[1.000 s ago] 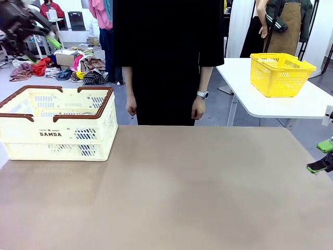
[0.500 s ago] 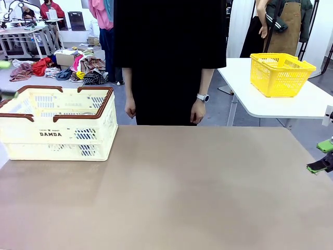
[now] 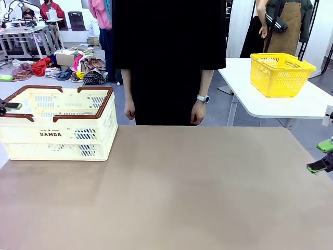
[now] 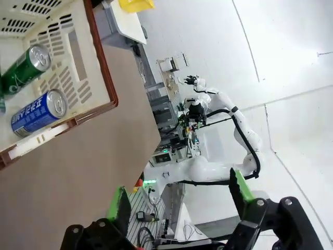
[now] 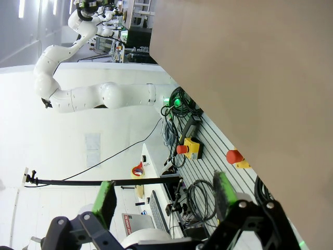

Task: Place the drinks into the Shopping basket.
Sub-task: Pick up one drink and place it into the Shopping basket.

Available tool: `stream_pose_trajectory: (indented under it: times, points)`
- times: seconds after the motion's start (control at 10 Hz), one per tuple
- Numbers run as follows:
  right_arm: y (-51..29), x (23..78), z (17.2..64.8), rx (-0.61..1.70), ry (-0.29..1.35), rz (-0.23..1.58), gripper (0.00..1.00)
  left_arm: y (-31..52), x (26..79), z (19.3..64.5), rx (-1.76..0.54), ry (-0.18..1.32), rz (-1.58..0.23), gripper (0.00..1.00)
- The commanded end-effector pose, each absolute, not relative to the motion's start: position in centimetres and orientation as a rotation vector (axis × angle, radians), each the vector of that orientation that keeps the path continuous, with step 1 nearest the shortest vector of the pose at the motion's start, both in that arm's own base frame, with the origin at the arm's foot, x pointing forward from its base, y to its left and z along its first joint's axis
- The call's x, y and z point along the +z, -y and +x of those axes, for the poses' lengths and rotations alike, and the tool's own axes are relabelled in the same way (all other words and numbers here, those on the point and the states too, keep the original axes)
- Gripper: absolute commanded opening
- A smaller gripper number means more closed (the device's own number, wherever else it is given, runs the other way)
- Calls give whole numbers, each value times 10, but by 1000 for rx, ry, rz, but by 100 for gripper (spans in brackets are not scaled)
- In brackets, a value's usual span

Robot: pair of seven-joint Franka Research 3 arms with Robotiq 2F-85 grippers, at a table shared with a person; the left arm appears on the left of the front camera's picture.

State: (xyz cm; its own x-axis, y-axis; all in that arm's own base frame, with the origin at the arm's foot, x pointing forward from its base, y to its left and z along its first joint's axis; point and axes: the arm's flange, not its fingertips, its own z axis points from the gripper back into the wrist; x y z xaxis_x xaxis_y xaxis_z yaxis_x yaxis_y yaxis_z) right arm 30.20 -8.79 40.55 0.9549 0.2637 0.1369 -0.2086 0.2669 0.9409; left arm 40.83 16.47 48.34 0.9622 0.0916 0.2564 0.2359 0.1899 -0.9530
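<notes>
On the near stretch of the counter point(image 3: 197, 192) nothing stands. At its right edge the right tool point(image 3: 322, 156) hangs with green pads spread and empty; at the left edge the left tool point(image 4: 179, 200) is likewise parted, holding nothing. In the far left corner sits the Shopping basket point(image 3: 31, 143), and inside it lie the blue can point(image 4: 36, 112) and green can point(image 4: 23, 70), side by side, possibly touching. Beyond stands the person point(image 3: 169, 62), hands down. The remaining risk, seemingly slight, is the left arm clipping the brown rim and dragging the basket.
</notes>
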Motion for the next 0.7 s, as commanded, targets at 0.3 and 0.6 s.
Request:
stream_pose_trajectory:
  times: [0.3,0.6]
  points:
    - [89,409,301,314,-65,1258,100,-159,484,404,-95,291,-1383,100]
    - [89,409,301,314,-65,1258,100,-159,484,404,-95,291,-1383,100]
